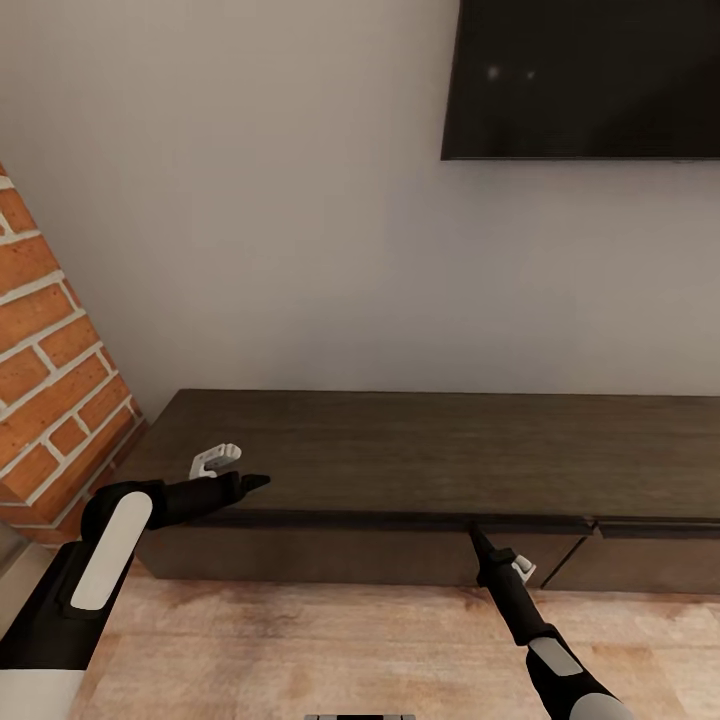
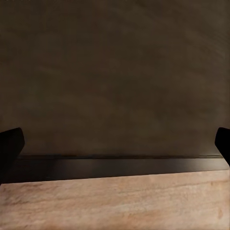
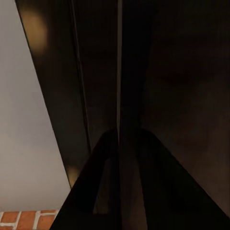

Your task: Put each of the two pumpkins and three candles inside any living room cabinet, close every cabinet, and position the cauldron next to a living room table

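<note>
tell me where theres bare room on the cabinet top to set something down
The cabinet top is bare from under the TV to the right edge. The end by the brick wall is bare too, where the left gripper hovers.

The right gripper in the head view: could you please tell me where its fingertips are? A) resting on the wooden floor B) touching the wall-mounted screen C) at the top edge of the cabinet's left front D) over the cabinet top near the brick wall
C: the right gripper points its closed tip at the seam under the flat top of the long low dark-brown wood cabinet.
</note>
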